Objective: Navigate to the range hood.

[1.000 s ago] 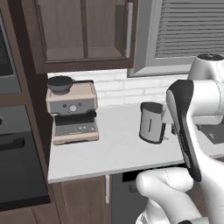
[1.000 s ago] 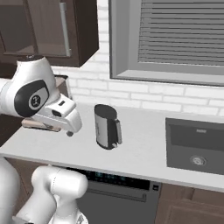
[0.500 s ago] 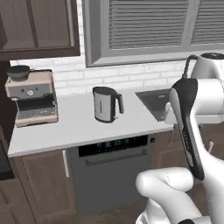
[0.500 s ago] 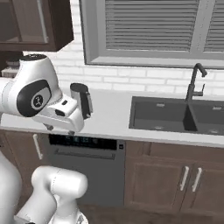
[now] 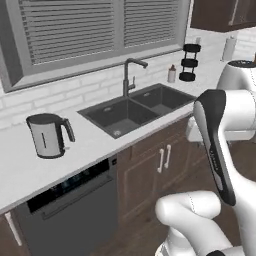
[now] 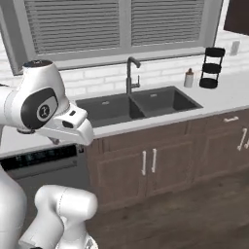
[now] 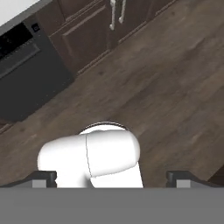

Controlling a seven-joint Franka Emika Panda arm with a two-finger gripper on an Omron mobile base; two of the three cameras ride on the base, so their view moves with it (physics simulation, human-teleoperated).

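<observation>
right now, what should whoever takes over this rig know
Gripper: holds nothing, its two dark tips wide apart, aimed down at the wood floor.
The base faces the double sink and faucet under the shuttered window. A kettle stands on the counter above the dishwasher; a black tiered rack sits far along the counter.
The range hood can't be made out here, so navigation isn't finished.
Left: probably keep turning right until the hood's wide dark-grey band comes into sight.

One kettle, one faucet, one two-basin sink, one dishwasher, one black tiered stand.
</observation>
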